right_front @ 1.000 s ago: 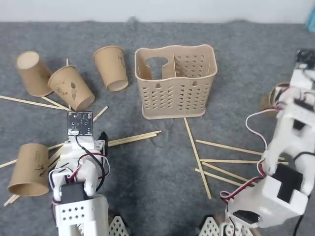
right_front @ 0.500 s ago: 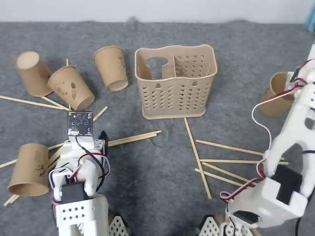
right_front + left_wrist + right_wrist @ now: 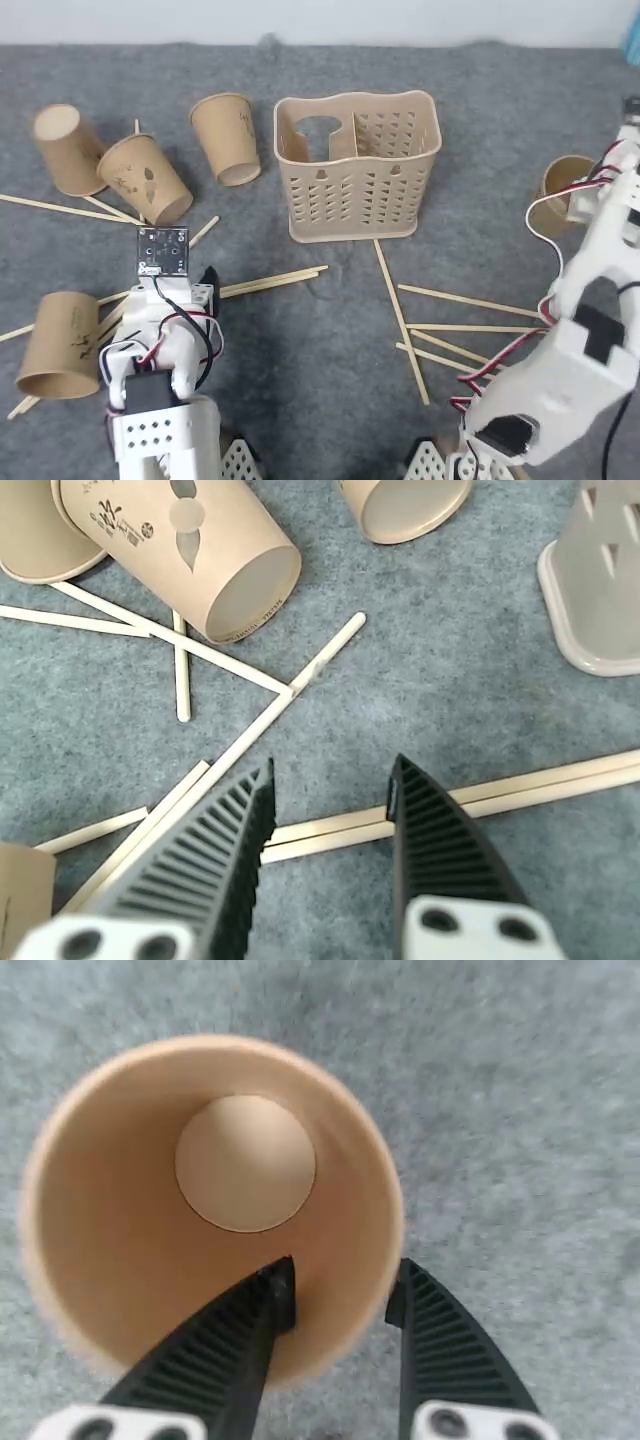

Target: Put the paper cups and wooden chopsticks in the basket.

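A grey, carpet-covered bench (image 3: 480,120) seen from above carries everything. 2 white arms stand at its near edge: the left arm (image 3: 160,400) is low and folded back, and the right arm (image 3: 580,340) stretches toward the far right side.

A beige slotted basket (image 3: 358,165) with 2 compartments stands upright at the middle back, well apart from both arms.

5 paper cups are out on the bench. 3 lie on their sides left of the basket: a far-left cup (image 3: 65,150), a printed cup (image 3: 145,178) touching it, and a cup nearest the basket (image 3: 225,138). A 4th cup (image 3: 60,345) lies just beside the left arm. The 5th cup (image 3: 210,1200) stands mouth up at the right edge.

The right gripper (image 3: 342,1275) is spread astride this cup's wall, 1 of its fingers (image 3: 270,1305) inside and the other outside.

The left gripper (image 3: 330,775) hangs with its fingers spread, holding nothing, above a pair of chopsticks (image 3: 500,785).

More crossed chopsticks (image 3: 90,208) lie by the left cups, and a loose group of chopsticks (image 3: 470,330) lies near the right arm.
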### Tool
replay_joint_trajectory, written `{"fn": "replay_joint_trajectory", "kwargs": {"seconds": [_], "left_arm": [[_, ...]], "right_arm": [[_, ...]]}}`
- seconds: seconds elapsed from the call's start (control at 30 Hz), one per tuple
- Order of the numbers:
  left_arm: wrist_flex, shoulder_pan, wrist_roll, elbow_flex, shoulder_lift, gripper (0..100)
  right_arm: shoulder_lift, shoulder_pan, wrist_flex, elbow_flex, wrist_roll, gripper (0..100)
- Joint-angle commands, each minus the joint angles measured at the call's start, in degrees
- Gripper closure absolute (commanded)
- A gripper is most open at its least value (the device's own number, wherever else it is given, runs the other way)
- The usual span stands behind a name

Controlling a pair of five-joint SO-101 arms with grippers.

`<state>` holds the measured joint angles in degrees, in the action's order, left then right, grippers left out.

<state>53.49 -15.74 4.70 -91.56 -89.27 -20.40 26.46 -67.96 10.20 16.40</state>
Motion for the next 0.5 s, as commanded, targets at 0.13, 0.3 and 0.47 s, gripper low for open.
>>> {"fn": "replay_joint_trajectory", "kwargs": {"seconds": [0.13,0.3,0.47], "left_arm": [[-1.41,-0.35,0.79,0.22,-0.70,83],[-1.41,-0.35,0.79,0.22,-0.70,83],[-1.41,-0.53,0.79,0.22,-0.70,83]], "right_arm": [[-0.13,0.57,-4.44,9.93,-0.70,98.9],[1.19,0.66,-12.97,17.93,-0.70,99.5],[1.71,0.66,-22.55,28.57,-5.01,99.2]]}}
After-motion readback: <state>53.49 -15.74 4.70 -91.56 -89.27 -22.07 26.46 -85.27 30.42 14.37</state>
